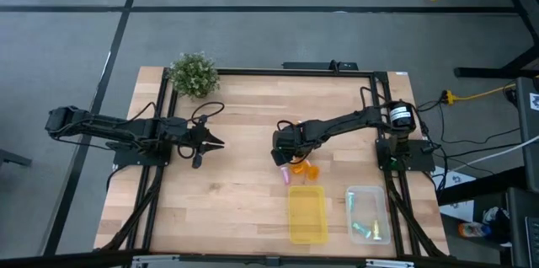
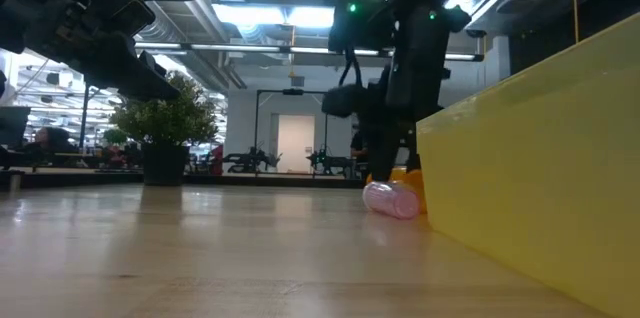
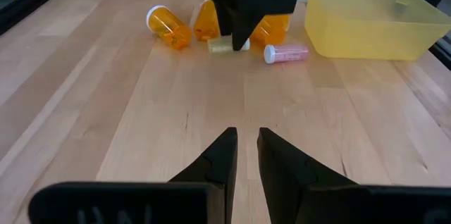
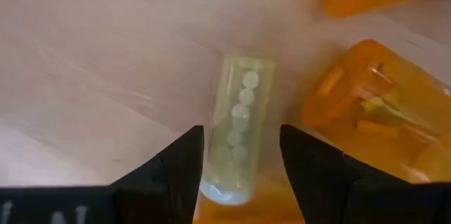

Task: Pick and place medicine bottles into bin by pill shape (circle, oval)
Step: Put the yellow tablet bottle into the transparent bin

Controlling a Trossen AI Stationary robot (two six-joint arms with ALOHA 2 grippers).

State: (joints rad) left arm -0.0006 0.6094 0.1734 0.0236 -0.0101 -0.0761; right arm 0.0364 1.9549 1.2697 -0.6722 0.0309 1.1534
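While our right gripper (image 4: 239, 157) hangs with jaws open astride the pale vial (image 4: 237, 127) lying on the worktop (image 1: 236, 192) near the yellow bin (image 1: 306, 214), we judge it light, rigid and slick — apt to roll. We should pinch it across its middle, clear of the orange bottles (image 4: 366, 104) just beside it. Round pills show inside. Our left gripper (image 3: 244, 157) waits well apart, jaws nearly closed — empty.
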